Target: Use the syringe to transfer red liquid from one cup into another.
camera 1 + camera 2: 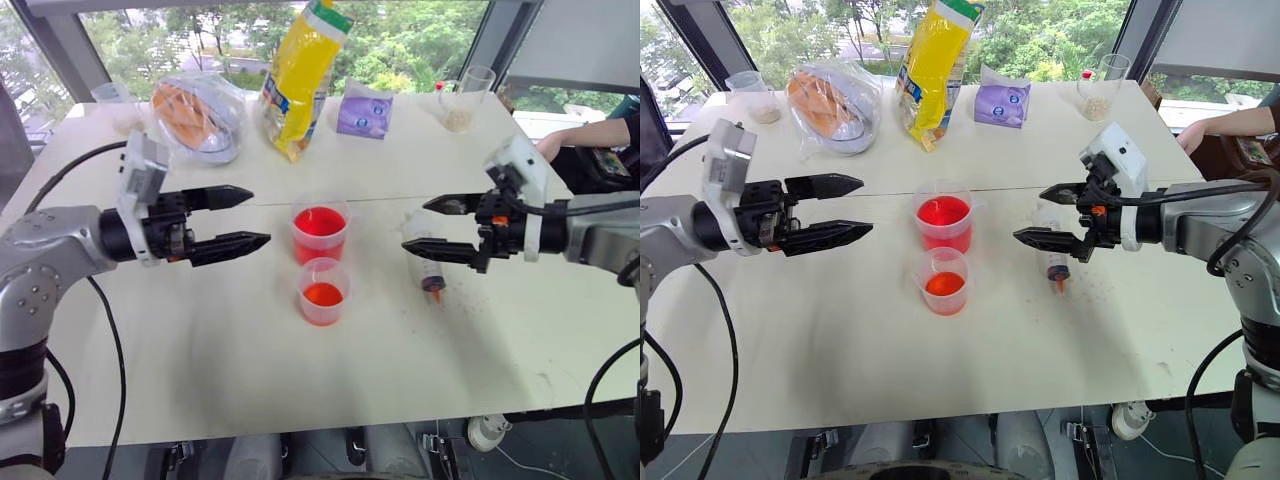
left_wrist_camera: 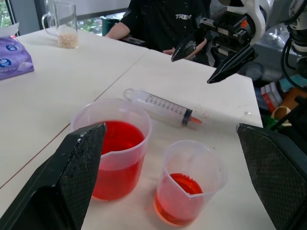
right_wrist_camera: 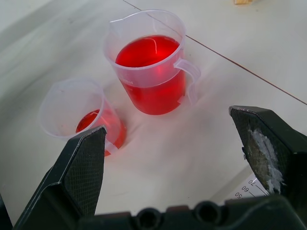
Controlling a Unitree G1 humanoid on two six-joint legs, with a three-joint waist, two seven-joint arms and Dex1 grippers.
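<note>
The syringe (image 1: 424, 252) lies flat on the surface (image 1: 200, 340), just under the right pincer (image 1: 447, 230), which stands wide and empty, probably to grasp it. The left pincer (image 1: 238, 218) hangs wide beside the beaker (image 1: 320, 232) and cup (image 1: 323, 290), both holding red liquid (image 1: 320, 222).

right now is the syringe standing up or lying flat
Lying flat. The syringe rests on its side on the table, beside the two cups, its orange tip toward the table's near edge, and neither gripper holds it.
</note>
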